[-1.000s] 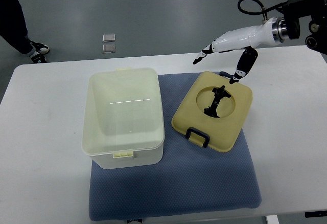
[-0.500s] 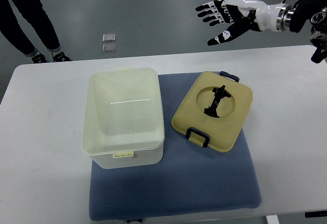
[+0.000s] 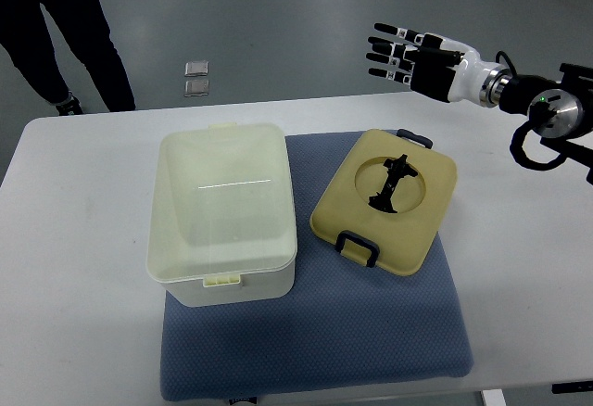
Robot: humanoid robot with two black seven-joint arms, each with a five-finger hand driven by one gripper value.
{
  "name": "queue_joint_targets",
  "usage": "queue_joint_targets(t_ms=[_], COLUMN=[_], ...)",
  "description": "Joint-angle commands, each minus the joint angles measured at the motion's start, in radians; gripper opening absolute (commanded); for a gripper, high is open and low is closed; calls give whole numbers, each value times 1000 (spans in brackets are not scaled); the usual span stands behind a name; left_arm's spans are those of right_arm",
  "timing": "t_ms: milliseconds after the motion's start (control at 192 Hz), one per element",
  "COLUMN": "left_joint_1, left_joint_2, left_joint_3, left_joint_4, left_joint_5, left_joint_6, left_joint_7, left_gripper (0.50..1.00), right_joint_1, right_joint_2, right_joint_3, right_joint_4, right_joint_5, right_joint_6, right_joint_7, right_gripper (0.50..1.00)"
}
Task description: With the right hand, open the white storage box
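The white storage box (image 3: 224, 211) stands open on the left part of a blue mat (image 3: 371, 332), its inside bare. Its cream lid (image 3: 389, 200), with a round recess, a black handle and dark latches, lies flat on the mat to the box's right. My right hand (image 3: 400, 54) hovers above the table's far edge, beyond the lid, fingers spread and holding nothing. Its arm comes in from the right edge. The left arm does not show.
A white table (image 3: 74, 267) carries the mat. A person in dark trousers (image 3: 56, 26) stands on the grey floor at the upper left. Two small clear squares (image 3: 196, 78) lie on the floor beyond the table.
My right hand rose from the lid's far corner, swung up and back, and now hangs lower again with its fingers pointing left. The person at the upper left has shifted right.
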Motion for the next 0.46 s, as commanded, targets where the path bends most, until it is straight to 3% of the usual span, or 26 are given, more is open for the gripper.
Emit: queue_joint_targets(t_ms=[0, 458], left_joint_1=[0, 0], left_joint_2=[0, 0], left_joint_3=[0, 0], left_joint_4=[0, 0], left_joint_5=[0, 0], left_joint_6=[0, 0], left_joint_7=[0, 0], left_gripper=[1000, 1000], right_joint_1=[-30, -58], right_joint_2=[11, 12], right_joint_3=[43, 89], right_joint_4=[0, -26], right_joint_5=[42, 25], right_joint_6=[-10, 4], right_joint_7=[-33, -10], right_gripper=[924, 926])
